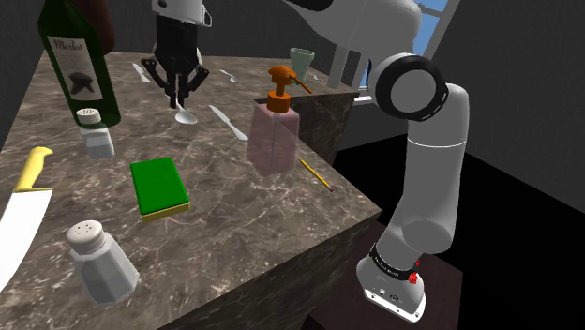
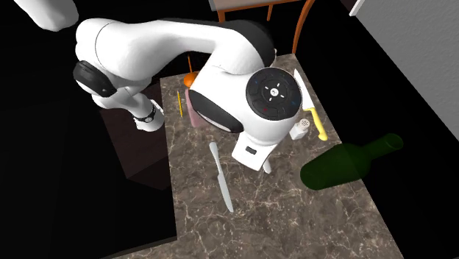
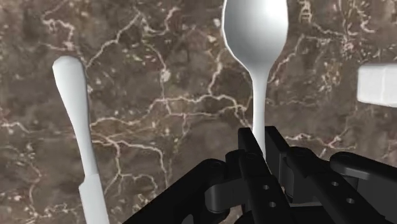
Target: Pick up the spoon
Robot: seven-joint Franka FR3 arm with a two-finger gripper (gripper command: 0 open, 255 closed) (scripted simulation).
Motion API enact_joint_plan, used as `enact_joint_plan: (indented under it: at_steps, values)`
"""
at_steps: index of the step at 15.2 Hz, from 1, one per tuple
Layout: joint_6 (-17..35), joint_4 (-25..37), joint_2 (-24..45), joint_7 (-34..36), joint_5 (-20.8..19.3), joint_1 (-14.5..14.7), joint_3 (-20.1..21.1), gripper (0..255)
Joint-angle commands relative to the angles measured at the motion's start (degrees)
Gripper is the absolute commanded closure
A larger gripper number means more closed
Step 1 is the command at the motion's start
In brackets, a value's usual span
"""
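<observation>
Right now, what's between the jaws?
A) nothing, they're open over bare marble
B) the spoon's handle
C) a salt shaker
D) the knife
B: in the wrist view the jaws are shut on the thin handle of the white spoon, its bowl sticking out ahead of them, while the knife lies apart on the marble countertop.

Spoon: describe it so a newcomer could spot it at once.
On the dark marbled countertop, near the pink soap bottle, find the black hand. The spoon is the white piece clasped by its handle in that hand; its rounded bowl sets it apart from the flat knife lying beside it.
</observation>
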Motion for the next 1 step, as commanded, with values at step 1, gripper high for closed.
enact_joint_plan:
  at_steps: [1]
  values:
    - [-0.6,0.9,0.3,0.2,-0.1,0.1,0.0,255]
